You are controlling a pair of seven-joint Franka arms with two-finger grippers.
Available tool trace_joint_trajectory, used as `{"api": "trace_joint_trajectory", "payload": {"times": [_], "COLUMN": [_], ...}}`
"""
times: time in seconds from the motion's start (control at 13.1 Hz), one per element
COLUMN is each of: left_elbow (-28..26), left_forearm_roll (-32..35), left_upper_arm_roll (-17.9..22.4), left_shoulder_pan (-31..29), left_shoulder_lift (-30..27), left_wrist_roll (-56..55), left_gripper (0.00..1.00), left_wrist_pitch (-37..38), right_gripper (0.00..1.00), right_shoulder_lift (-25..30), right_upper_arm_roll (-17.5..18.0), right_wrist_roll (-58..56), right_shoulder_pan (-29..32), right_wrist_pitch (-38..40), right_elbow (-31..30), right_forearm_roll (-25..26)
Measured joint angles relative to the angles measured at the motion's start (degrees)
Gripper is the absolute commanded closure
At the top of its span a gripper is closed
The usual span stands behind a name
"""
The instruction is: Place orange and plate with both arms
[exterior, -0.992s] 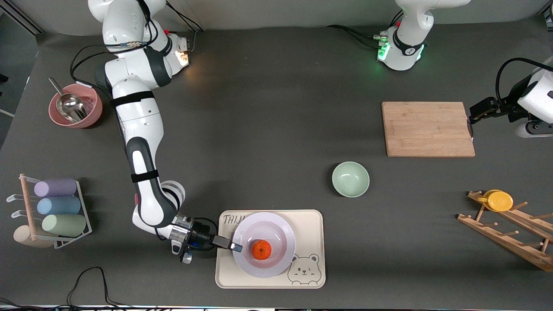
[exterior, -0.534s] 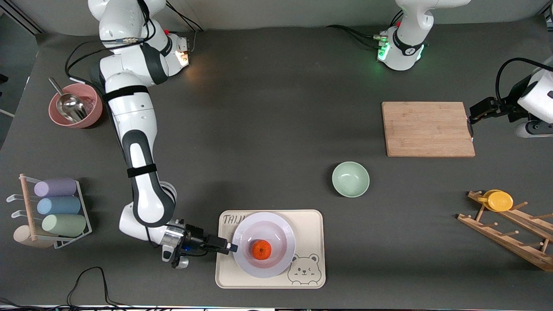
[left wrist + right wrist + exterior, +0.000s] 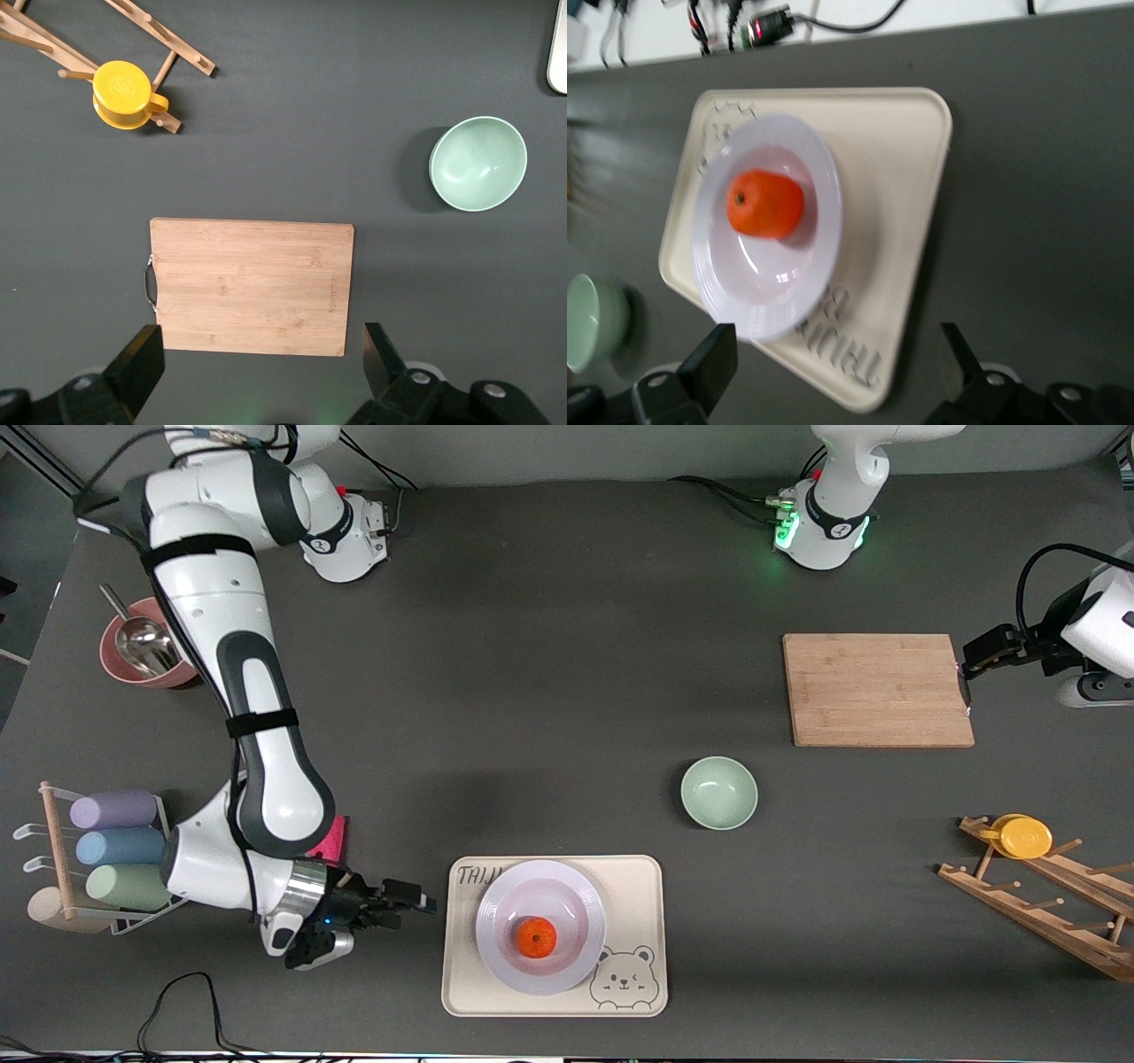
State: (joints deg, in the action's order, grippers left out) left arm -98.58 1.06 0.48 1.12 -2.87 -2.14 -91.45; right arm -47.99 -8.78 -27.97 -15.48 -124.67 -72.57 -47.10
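**Orange on plate, plate on tray: both grippers empty**

The orange (image 3: pixel 536 937) sits in the well of the plate (image 3: pixel 493 906). The plate lies flat on the cream bear-printed tray (image 3: pixel 638 895), at the edge of the table nearest the front camera and toward the right arm's end.

The right gripper (image 3: pixel 417 898) hangs low just beside the tray, apart from it, its fingers spread wide and holding nothing. The left gripper (image 3: pixel 261 340) waits over the edge of the wooden cutting board (image 3: pixel 877 689), fingers also spread and empty.

As I judge it, both items look placed, so the step in hand is clearing away. To do it well, the right arm should lift and draw off along a line away from the tray, keeping its fingers apart. A brush against the plate's rim could slide the glossy plate or set the fruit rolling.

The plate is round, so it has no long axis; its hollow faces straight up. In the right wrist view the orange looks slightly oblong and sits upright. Its stem dimple points roughly upward, with the longer dimension level across the well.
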Motion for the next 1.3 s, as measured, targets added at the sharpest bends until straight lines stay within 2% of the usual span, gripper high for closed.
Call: {"api": "trace_joint_trajectory", "payload": {"times": [0.15,0.23,0.53,0.69,0.76,0.99,1.3], "left_elbow": [0.0,0.0,0.0,0.0,0.0,0.0,0.0], "left_forearm_roll": [0.0,0.0,0.0,0.0,0.0,0.0,0.0], "left_upper_arm_roll": [0.0,0.0,0.0,0.0,0.0,0.0,-0.1], "left_shoulder_pan": [0.0,0.0,0.0,0.0,0.1,0.1,0.1], "left_shoulder_lift": [0.0,0.0,0.0,0.0,0.0,0.0,0.0], "left_wrist_roll": [0.0,0.0,0.0,0.0,0.0,0.0,0.0], "left_gripper": [0.00,0.00,0.00,0.00,0.00,0.00,0.00], "left_wrist_pitch": [0.0,0.0,0.0,0.0,0.0,0.0,0.0], "right_gripper": [0.00,0.00,0.00,0.00,0.00,0.00,0.00], "right_shoulder_lift": [7.1,10.8,22.7,25.8,26.8,29.0,30.7], "right_upper_arm_roll": [-2.8,-5.7,-22.1,-28.4,-30.7,-35.5,-37.2], "right_wrist_roll": [0.0,0.0,5.6,7.5,7.8,9.7,11.5], "right_shoulder_pan": [-1.4,-3.4,-16.0,-21.9,-23.8,-26.6,-26.8], "right_wrist_pitch": [2.2,4.1,15.8,17.0,17.1,21.5,26.5], "right_elbow": [-7.1,-10.5,-17.9,-19.1,-19.4,-19.2,-16.0], "right_forearm_roll": [7.3,10.1,19.3,24.6,25.6,26.1,29.0]}}
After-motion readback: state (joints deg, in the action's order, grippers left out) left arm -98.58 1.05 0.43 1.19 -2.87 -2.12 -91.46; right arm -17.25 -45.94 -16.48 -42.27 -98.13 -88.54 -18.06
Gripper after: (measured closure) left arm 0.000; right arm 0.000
